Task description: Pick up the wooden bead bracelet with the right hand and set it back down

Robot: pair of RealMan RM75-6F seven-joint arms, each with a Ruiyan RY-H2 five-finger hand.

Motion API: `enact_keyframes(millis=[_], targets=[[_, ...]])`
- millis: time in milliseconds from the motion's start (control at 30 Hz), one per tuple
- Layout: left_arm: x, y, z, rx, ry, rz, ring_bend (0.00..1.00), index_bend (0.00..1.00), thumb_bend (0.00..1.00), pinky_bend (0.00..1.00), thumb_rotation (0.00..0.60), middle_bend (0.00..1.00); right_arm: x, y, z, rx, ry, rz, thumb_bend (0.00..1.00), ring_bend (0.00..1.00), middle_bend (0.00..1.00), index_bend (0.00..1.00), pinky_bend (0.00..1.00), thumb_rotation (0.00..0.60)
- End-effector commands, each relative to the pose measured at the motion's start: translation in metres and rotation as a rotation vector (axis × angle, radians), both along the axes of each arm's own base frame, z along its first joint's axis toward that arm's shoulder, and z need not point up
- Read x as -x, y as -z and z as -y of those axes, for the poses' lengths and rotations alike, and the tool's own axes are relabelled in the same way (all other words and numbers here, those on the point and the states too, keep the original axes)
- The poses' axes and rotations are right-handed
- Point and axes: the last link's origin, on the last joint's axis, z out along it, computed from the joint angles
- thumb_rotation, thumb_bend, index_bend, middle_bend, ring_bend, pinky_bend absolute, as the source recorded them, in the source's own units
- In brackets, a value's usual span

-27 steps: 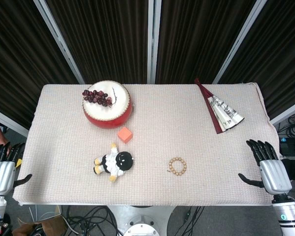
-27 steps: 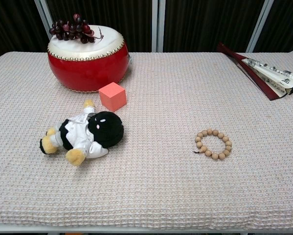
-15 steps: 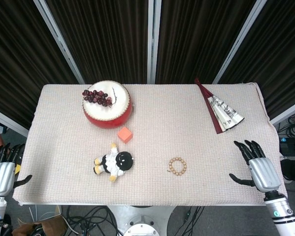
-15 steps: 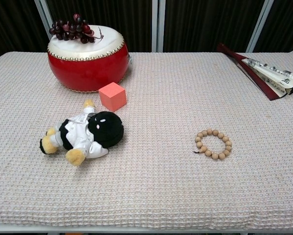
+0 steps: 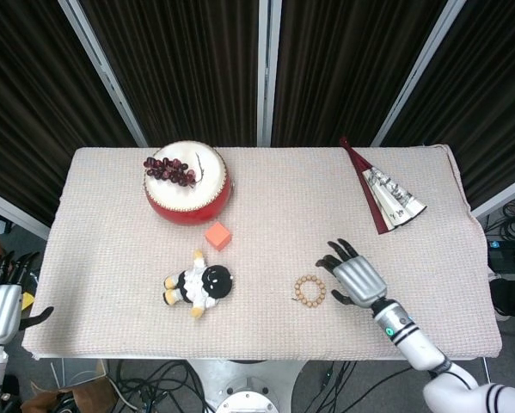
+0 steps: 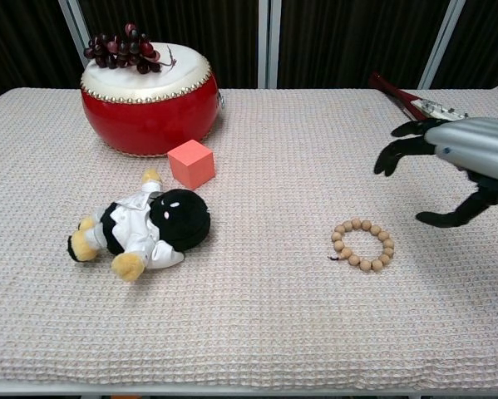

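Note:
The wooden bead bracelet (image 5: 309, 291) (image 6: 362, 244) lies flat on the woven cloth, right of centre near the front. My right hand (image 5: 353, 276) (image 6: 458, 162) hovers just to the right of it, fingers spread and holding nothing, a small gap between thumb and beads. My left hand (image 5: 3, 297) stays off the table's front left corner, fingers apart and empty; the chest view does not show it.
A plush doll (image 5: 198, 285) lies left of the bracelet, with an orange cube (image 5: 217, 235) behind it. A red drum (image 5: 188, 184) topped with dark grapes (image 5: 170, 169) stands at the back left. A folded fan (image 5: 384, 194) lies at the back right.
My right hand has swept in from the table's right edge to beside the bracelet and now shows in the chest view. The left hand has stayed where it was. The bracelet has not moved.

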Motion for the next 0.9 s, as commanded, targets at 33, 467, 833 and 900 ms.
enact_keyframes(millis=[33, 467, 833, 900], targets=[[0.001, 0.0, 0.0, 0.0, -0.003, 0.002, 0.0, 0.11, 0.0, 0.01, 0.6, 0.12, -0.015, 0.031, 0.017, 0.009, -0.067, -0.054, 0.21, 0.0, 0.29, 0.3, 0.0, 0.6], [0.008, 0.0, -0.001, 0.003, -0.013, 0.016, 0.0, 0.11, 0.0, 0.01, 0.6, 0.12, -0.017, 0.078, 0.012, 0.002, -0.188, -0.131, 0.2, 0.0, 0.29, 0.37, 0.0, 0.6], [0.012, 0.001, -0.001, 0.003, -0.02, 0.024, 0.0, 0.11, 0.0, 0.01, 0.6, 0.12, -0.007, 0.088, 0.009, 0.012, -0.242, -0.195, 0.27, 0.01, 0.3, 0.51, 0.0, 0.6], [0.013, 0.002, -0.001, 0.003, -0.022, 0.026, 0.0, 0.11, 0.0, 0.01, 0.6, 0.12, -0.006, 0.089, 0.009, 0.016, -0.245, -0.199, 0.31, 0.02, 0.3, 0.55, 0.0, 0.6]])
